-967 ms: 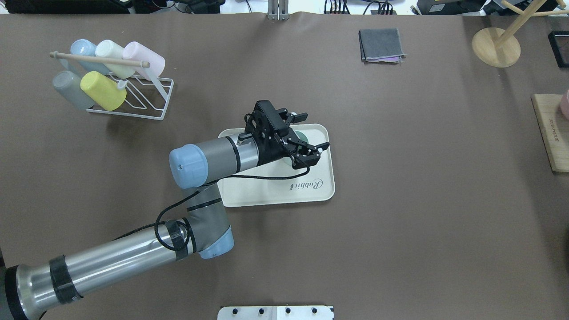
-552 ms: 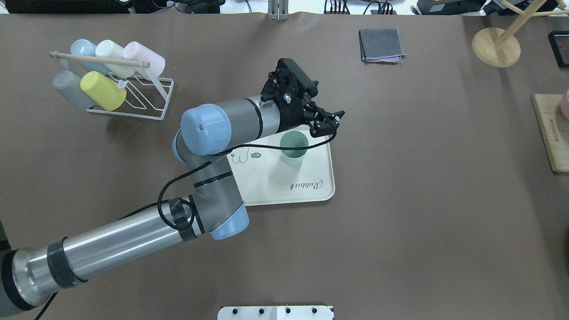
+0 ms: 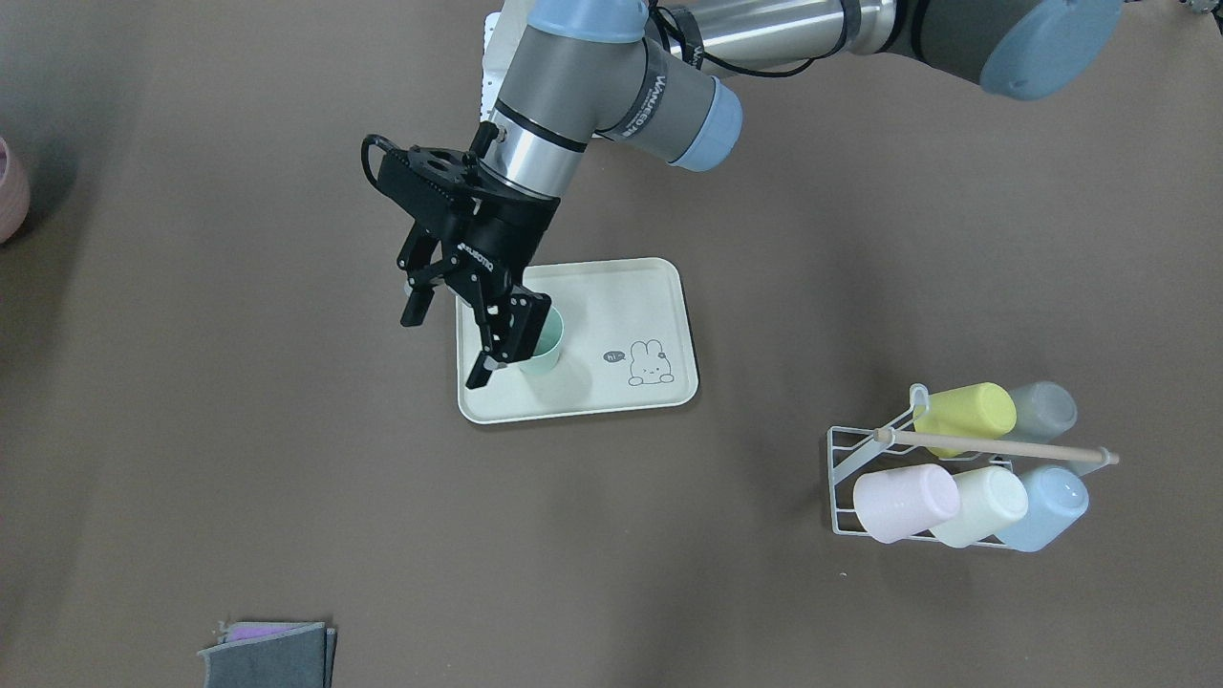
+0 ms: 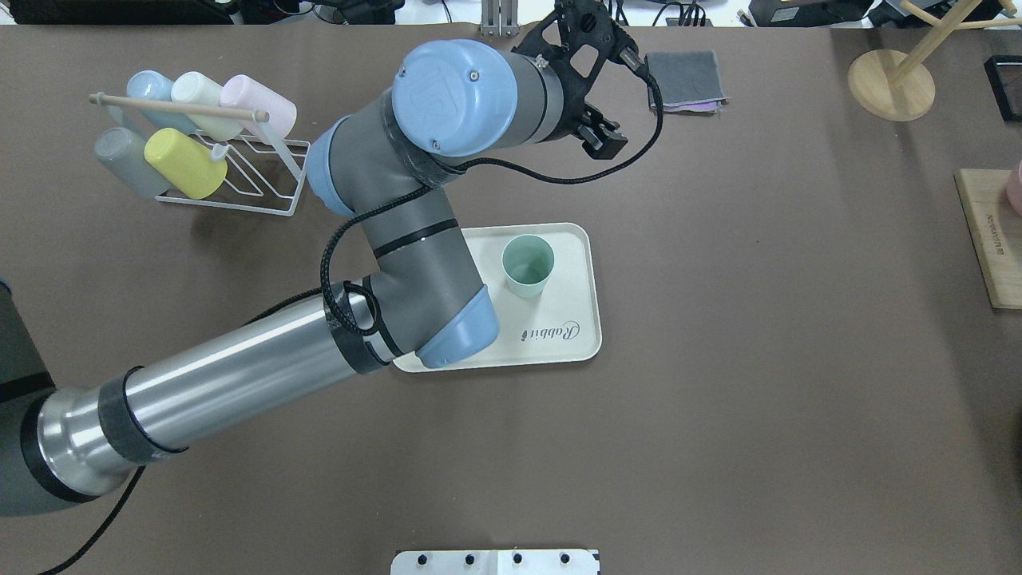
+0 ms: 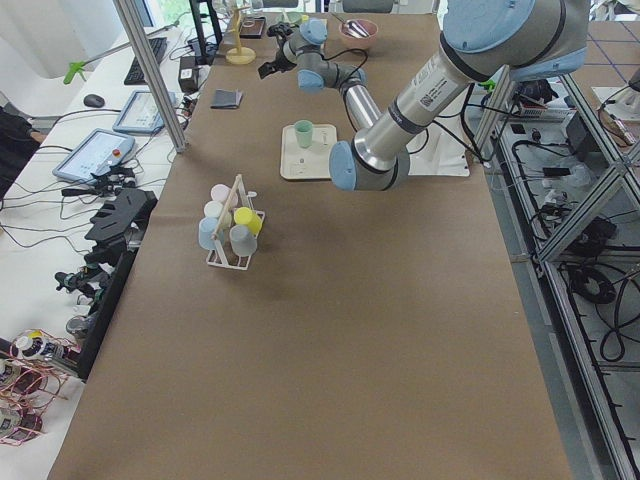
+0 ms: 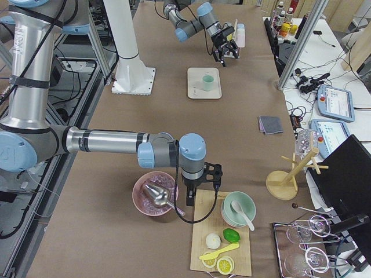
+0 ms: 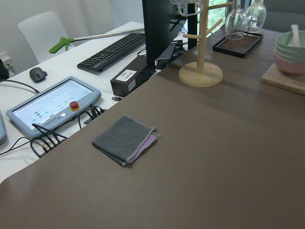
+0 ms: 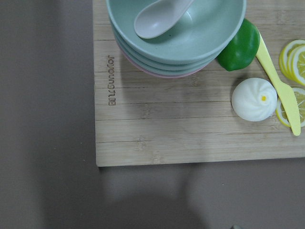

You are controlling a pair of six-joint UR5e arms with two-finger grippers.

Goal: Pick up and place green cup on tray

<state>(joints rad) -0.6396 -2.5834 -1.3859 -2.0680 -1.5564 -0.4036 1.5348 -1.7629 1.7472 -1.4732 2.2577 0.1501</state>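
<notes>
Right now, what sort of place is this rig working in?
Most likely a robotics lab, not a home kitchen: a teach pendant and keyboard sit on the desk beside the table, and the cup rack looks like a staged prop.

green cup [image 4: 527,265]: pale mint, matte. tray [image 4: 579,271]: cream, black "Rabbit" script, bunny drawing. table [image 4: 758,399]: brown. far left: yellow cup [image 4: 185,163], pink cup [image 4: 257,102], light blue cup [image 4: 152,86]. far cloth [image 4: 685,80]: grey, purple edge.

Part of tray [image 4: 559,351] beneath left arm [image 4: 415,263]
</notes>
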